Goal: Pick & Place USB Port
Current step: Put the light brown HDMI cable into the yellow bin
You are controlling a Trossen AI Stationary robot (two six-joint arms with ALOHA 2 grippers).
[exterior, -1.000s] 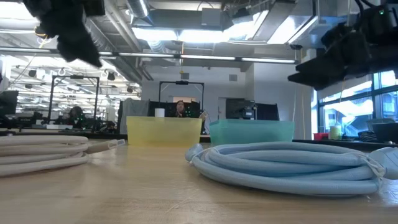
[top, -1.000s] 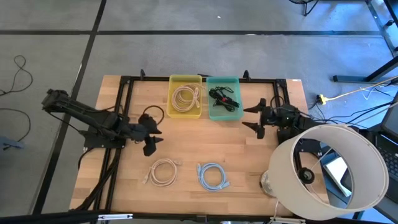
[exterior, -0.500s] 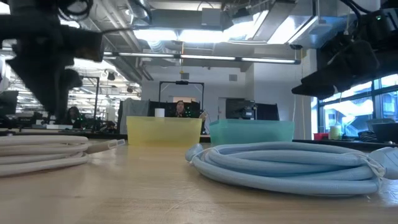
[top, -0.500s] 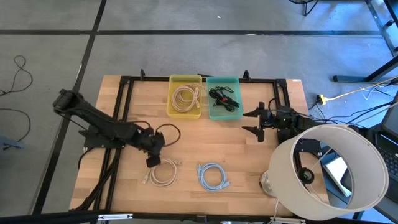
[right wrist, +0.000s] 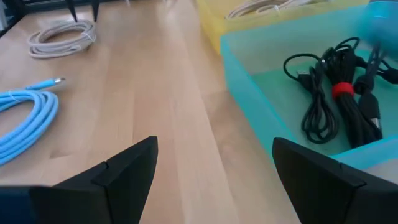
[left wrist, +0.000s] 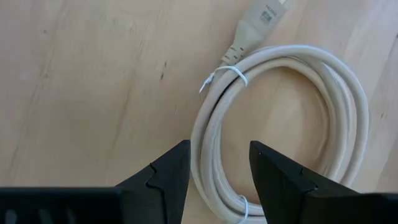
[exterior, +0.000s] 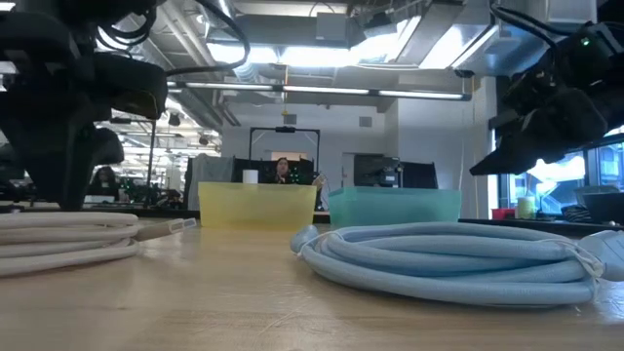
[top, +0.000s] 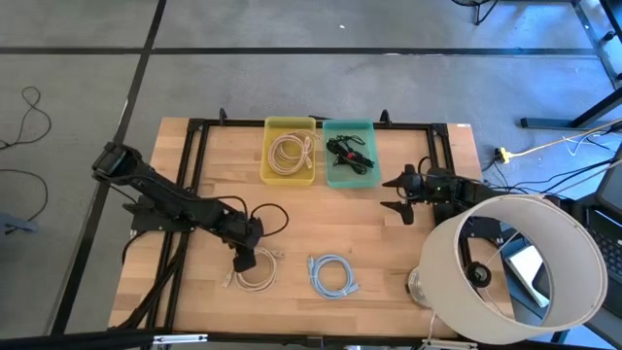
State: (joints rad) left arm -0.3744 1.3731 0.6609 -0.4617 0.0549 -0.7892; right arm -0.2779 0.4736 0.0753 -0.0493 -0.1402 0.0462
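Bare table (top: 292, 219) lies between the bins (top: 321, 156) and coiled cables (top: 292, 272).

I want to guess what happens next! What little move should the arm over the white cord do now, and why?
Probably lower straight down. The left gripper is open right above the white coiled cable, its fingers straddling one side of the loop without touching it. Dropping a little would put the strands between the fingers, ready to close.

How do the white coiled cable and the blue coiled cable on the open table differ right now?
Colour: the white cable is off-white, the blue cable light blue.
Place: the white cable lies nearer the left arm's side, the blue cable beside it toward the right.
Attention: the left gripper, open, sits at the white cable's edge with its fingers straddling the loop; nothing is near the blue cable.
Shared: both lie flat, coiled, on the bare wood.
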